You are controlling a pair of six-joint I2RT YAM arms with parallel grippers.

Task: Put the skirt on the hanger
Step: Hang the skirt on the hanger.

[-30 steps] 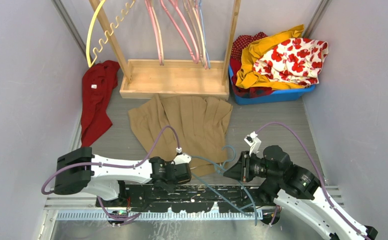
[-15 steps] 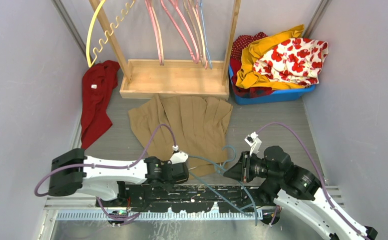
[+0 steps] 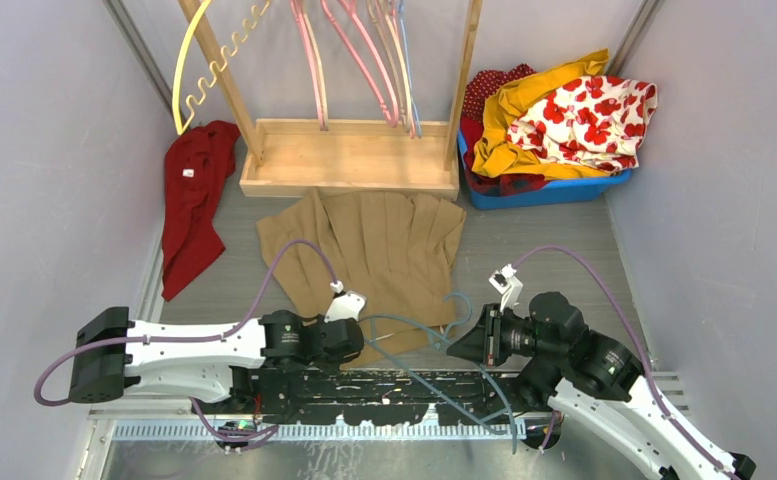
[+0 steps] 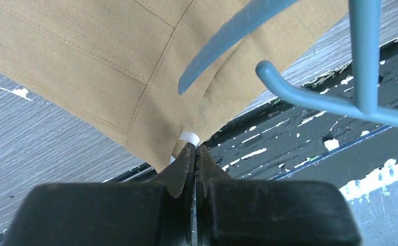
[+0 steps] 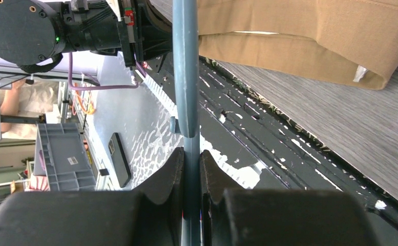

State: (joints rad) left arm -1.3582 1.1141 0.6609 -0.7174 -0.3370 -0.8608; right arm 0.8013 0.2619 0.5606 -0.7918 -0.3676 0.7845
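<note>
1. From above, the skirt (image 3: pixel 364 245) lies flat at mid-table. Its pleated hem fans toward 12 o'clock, touching the wooden rack (image 3: pixel 349 160), and its narrow waist end points to 6 o'clock, between the two grippers.
2. The left gripper (image 4: pixel 195 149) is closed tight on the waist corner at about 7 o'clock of the cloth. Tan fabric and a small white tag are pinched at its tips.
3. The right gripper (image 5: pixel 191 154) is clamped on a bar of the blue hanger (image 5: pixel 185 77). The hanger reaches from 5 o'clock across the near edge, just beside the waistband.
4. The step in hand looks like lifting the waist so the hanger can go in. Raise the pinched corner slowly and straight up so the weave does not slip out of so narrow a bite.
5. From the wrist view I cannot tell whether the pinch takes one layer of the waistband or both. If both, the waist will probably not open, and the hanger arm would have to slide under rather than inside.
6. Bring the hanger tip in low from 5 o'clock toward 9 o'clock, along the waistband, with the hook turned away from the cloth.
7. Keep the lift modest. A high pull would likely drag the hem off the rack base and bunch the pleats.
</note>
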